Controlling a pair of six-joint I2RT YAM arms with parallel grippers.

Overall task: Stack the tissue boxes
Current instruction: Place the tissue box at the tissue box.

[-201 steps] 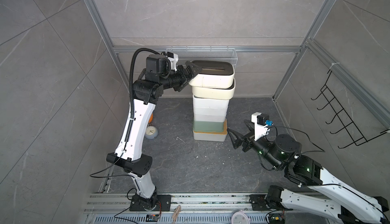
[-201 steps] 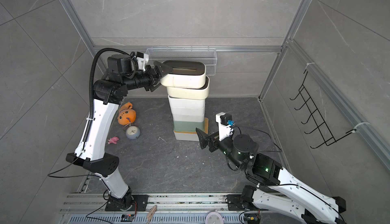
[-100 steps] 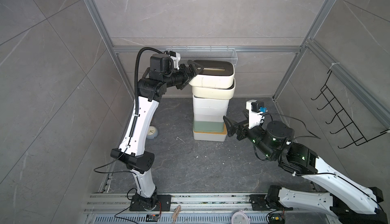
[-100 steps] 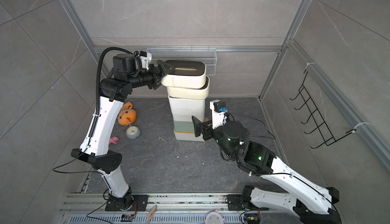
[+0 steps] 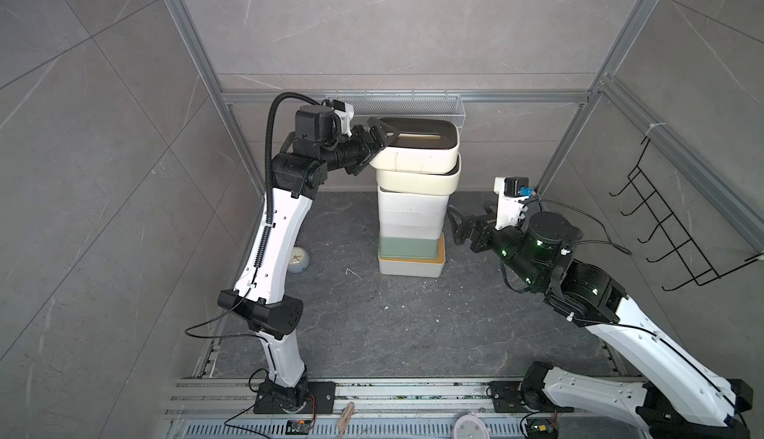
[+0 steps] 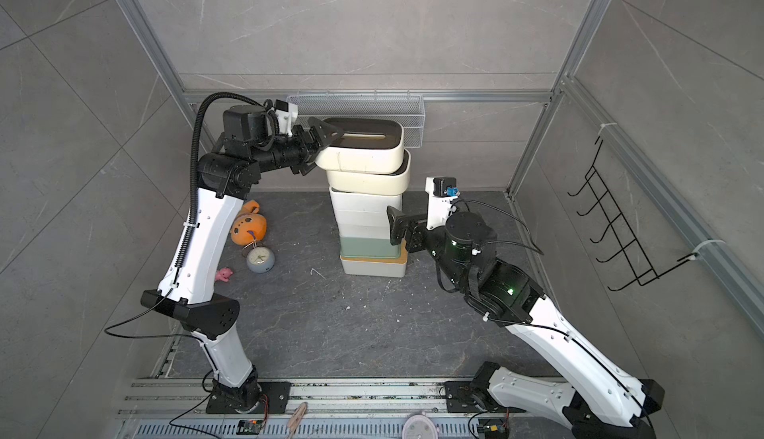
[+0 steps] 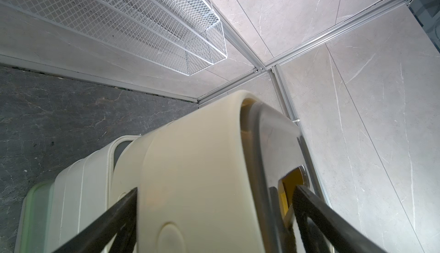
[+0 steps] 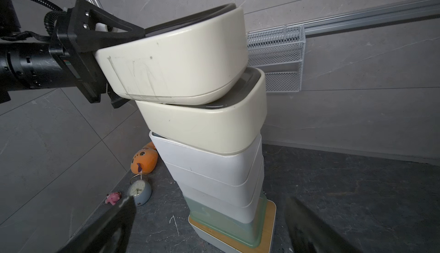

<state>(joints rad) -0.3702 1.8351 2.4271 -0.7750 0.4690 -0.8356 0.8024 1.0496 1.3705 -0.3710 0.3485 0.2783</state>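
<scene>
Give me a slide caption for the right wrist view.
Left gripper astride the tilted top cream box on a leaning stack.

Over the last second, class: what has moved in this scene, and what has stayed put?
The right pincer, open, has moved up and back from beside the stack's lowest boxes to beside the white ones. The left arm shifted slightly; its left pincer still straddles the top cream box, which sits tilted. The stack below is unchanged.

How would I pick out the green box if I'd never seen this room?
Find the tall tower of tissue boxes in the middle of the dark floor, near the back wall. Look near its foot: the green box is second from the bottom, resting on a white box with a wooden lid. It is the only pale green one; those above are white or cream.
</scene>
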